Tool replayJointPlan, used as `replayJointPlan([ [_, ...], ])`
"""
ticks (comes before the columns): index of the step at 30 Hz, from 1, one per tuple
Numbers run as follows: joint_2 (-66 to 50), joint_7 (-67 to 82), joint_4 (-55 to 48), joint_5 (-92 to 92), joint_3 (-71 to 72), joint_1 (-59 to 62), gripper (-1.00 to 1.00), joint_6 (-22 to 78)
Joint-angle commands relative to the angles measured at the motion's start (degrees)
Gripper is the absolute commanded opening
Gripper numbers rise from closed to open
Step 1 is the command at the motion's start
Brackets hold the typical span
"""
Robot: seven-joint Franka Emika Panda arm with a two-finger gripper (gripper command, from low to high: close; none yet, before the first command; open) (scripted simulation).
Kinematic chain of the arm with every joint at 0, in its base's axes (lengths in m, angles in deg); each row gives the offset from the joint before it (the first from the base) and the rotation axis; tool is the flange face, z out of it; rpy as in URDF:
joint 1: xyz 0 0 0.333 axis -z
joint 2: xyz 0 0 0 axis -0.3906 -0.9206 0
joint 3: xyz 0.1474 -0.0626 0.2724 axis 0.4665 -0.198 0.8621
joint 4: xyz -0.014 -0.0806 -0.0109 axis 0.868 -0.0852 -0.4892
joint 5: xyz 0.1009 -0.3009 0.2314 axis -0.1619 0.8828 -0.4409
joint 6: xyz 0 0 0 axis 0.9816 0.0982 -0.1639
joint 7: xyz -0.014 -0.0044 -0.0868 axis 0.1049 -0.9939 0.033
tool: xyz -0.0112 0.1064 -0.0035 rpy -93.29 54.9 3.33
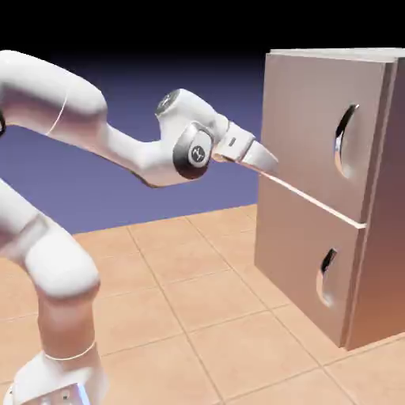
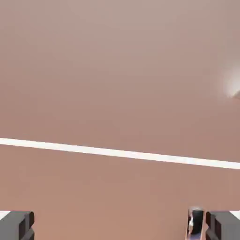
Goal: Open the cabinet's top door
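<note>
The pinkish-tan cabinet (image 1: pixel 378 237) stands at the right of the exterior view. Its top door (image 1: pixel 304 111) looks shut, with a curved metal handle (image 1: pixel 345 141) in an oval recess. My gripper (image 1: pixel 267 158) points at the door's lower left part, just above the white seam (image 1: pixel 312 202), well left of the handle. In the hand view the top door (image 2: pixel 117 70) fills the picture above the seam (image 2: pixel 117 153). My gripper (image 2: pixel 119 227) is open, its fingertips (image 2: pixel 16 226) far apart with nothing between them. The edge of the handle's recess (image 2: pixel 233 86) shows at the right.
Below the seam is the shorter lower panel (image 1: pixel 297 253) with its own handle (image 1: pixel 327 277), which also glints by the right fingertip as the lower handle (image 2: pixel 196 222). The cabinet rests on a tan tiled floor (image 1: pixel 198 316).
</note>
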Motion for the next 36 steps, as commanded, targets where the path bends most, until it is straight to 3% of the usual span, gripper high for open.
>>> replayJointPlan([
  [1,0.25,-1.9,-0.5,2.5,-0.96,-0.94,0.0,0.17],
  [36,8.84,-68.27,-17.82,89.71,-34.68,-33.73,0.0,5.98],
])
